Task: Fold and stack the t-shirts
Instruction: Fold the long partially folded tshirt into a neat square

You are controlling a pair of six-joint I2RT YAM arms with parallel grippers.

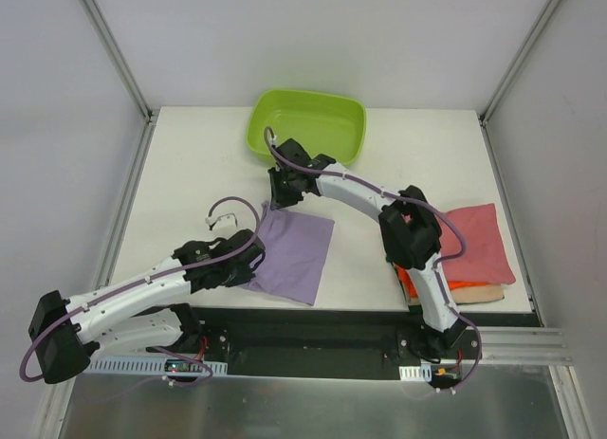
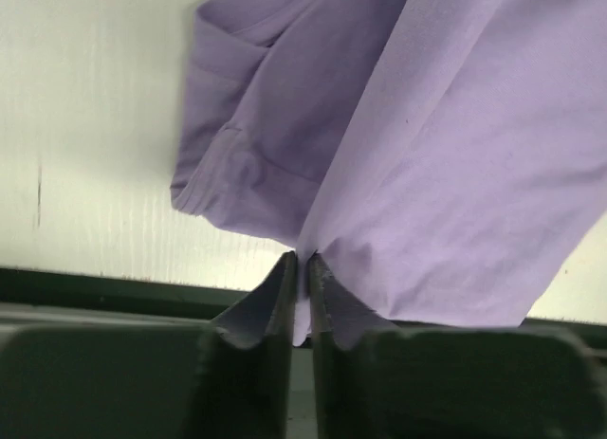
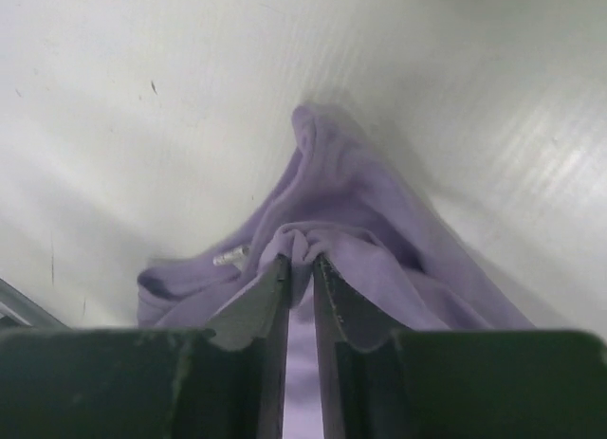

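Clamps the left end effector (image 2: 302, 259) onto the near-left edge of the lilac t-shirt (image 1: 294, 254), fingers slightly apart with a gathered fold of cloth between them. Shows, in the left wrist view, a tucked sleeve lying loose just left of that pinch, over the white table (image 1: 190, 173).

Finds the shirt mid-table as a slanted, part-folded rectangle, apart from both tub and stack.

Grips the shirt's far-left corner with the right end effector (image 3: 302, 261), jaws only narrowly apart, pinching a bunched pucker of fabric with a small label just beside it.

Passes the lime-green tub (image 1: 308, 121) at the back edge, near the right wrist but not touching the shirt.

Ends at the right with the stack: rose-red t-shirt (image 1: 479, 240) on top, orange t-shirt (image 1: 469, 285) beneath, a pale layer at the bottom, all partly hidden behind the right arm.

Risks, judged from here:
- Losing the far corner: thick bunch, shallow bite, jaws not fully together, so a pull toward the stack likely to slide the cloth free.
- Undoing the fold through uneven travel of the two arms, with the loose sleeve dropping open on the left.
- Nudging the stack with the right elbow, close over the orange edge, and skewing the rose-red top.
- Landing crooked on the stack, given the present slant.
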